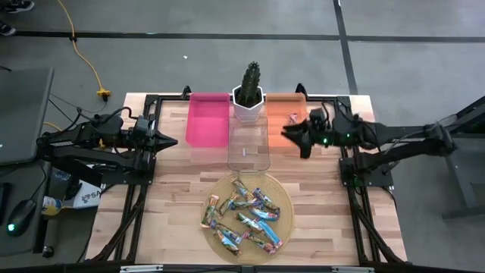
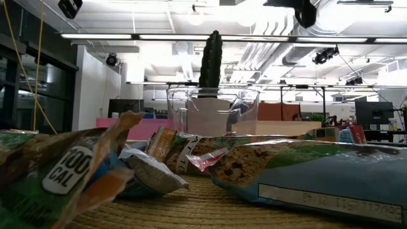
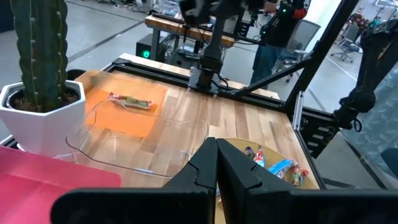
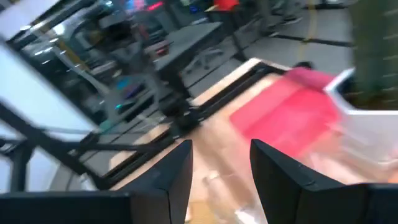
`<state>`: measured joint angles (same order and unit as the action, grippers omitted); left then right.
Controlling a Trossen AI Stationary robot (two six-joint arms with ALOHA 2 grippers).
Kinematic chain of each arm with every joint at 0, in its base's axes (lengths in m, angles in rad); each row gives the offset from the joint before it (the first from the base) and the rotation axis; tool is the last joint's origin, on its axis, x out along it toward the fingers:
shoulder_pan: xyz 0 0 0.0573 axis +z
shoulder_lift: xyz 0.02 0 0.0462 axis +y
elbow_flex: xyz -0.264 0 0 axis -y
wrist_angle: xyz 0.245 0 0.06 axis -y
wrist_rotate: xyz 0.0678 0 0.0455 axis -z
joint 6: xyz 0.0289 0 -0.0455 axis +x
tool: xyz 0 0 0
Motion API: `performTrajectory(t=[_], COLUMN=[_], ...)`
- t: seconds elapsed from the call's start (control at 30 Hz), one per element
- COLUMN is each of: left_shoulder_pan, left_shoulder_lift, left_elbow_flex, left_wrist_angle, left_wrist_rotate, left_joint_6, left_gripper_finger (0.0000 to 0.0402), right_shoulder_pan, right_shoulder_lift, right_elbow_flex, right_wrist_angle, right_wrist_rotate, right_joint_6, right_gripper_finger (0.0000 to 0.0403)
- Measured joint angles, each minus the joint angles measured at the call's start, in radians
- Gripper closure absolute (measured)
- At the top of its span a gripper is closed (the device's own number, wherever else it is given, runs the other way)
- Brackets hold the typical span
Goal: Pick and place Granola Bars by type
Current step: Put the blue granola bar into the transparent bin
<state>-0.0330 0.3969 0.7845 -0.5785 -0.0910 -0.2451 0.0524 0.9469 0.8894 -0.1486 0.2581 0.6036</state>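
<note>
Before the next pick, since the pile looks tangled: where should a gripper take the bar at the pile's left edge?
Probably from straight above, pinching across the middle of the brown-yellow bar. It lies flat at the round mat's left edge with its outer side free of neighbours, so fingers fit either side.

A: Light's even from above; ceiling strip lights [image 2: 216, 38] glow bright in the low view, nearly washed out white.

B: Shadows?

A: Soft and small on the table [image 1: 174, 205]. The clear bin [image 1: 249, 148] shows faint glints along its rim.

B: Focus?

A: In the low view the near Granola Bars [image 2: 305, 175] loom large and soft, with the room behind sharper. The right wrist view is smeared throughout; the pink bin [image 4: 292, 115] is a streaked patch. The left wrist view is crisp.
</note>
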Motion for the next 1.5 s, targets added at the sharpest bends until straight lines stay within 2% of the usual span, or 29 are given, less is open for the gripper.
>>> performTrajectory(t=[0.17, 0.27, 0.43, 0.6, 0.73, 0.93, 1.17, 1.5], left_shoulder_pan=[0.0, 0.0, 0.0, 0.0, 0.0, 0.0, 0.0, 0.0], left_shoulder_lift=[0.0, 0.0, 0.0, 0.0, 0.0, 0.0, 0.0, 0.0], left_elbow_flex=[0.0, 0.0, 0.0, 0.0, 0.0, 0.0, 0.0, 0.0], left_wrist_angle=[0.0, 0.0, 0.0, 0.0, 0.0, 0.0, 0.0, -0.001], left_wrist_rotate=[0.0, 0.0, 0.0, 0.0, 0.0, 0.005, 0.008, 0.003], left_joint_6=[-0.03, -0.05, -0.067, -0.074, -0.074, -0.078, -0.077, -0.075], left_gripper_finger=[0.0401, 0.0401, 0.0401, 0.0401, 0.0401, 0.0401, 0.0401, 0.0401], right_shoulder_pan=[0.146, 0.211, 0.282, 0.303, 0.319, 0.322, 0.341, 0.351], right_shoulder_lift=[0.085, 0.158, 0.318, 0.493, 0.637, 0.838, 0.995, 1.03], right_elbow_flex=[0.001, 0.057, 0.261, 0.51, 0.687, 0.856, 0.856, 0.733], right_wrist_angle=[-0.003, -0.055, -0.29, -0.542, -0.672, -0.789, -0.831, -0.846], right_wrist_rotate=[0.026, 0.025, 0.034, 0.012, 0.001, -0.12, -0.218, -0.188], right_joint_6=[0.022, 0.003, -0.09, -0.088, -0.062, 0.049, 0.18, 0.371], right_gripper_finger=[0.0258, 0.0258, 0.0258, 0.0258, 0.0258, 0.0258, 0.0258, 0.0258])
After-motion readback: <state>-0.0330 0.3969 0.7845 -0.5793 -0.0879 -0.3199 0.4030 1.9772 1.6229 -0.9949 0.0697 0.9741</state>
